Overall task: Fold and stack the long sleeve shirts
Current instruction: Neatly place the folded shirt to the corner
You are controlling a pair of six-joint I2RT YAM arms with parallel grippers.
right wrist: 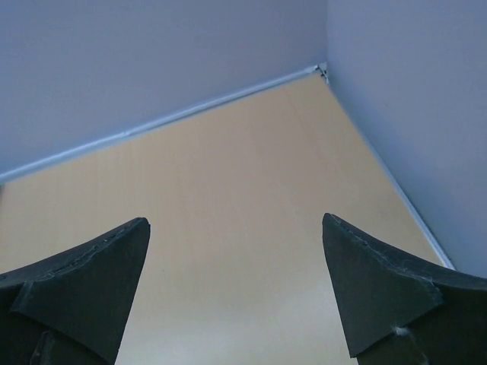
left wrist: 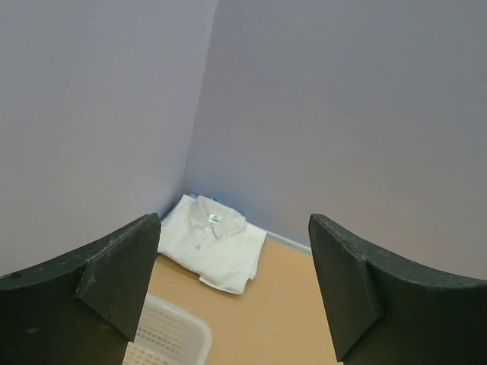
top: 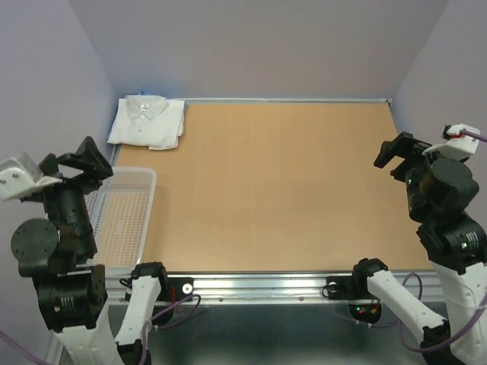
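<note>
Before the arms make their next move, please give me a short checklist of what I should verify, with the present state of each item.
1. Left gripper open and holding nothing: ok.
2. Right gripper open and holding nothing: ok.
3. White shirt folded and lying flat in the far left corner of the table: ok.
4. Light blue shirt located: cannot tell; no view shows it plainly.
5. Basket apart from the white shirt, not touching it: ok.
6. Both arms raised above the table, touching no cloth: ok.
</note>
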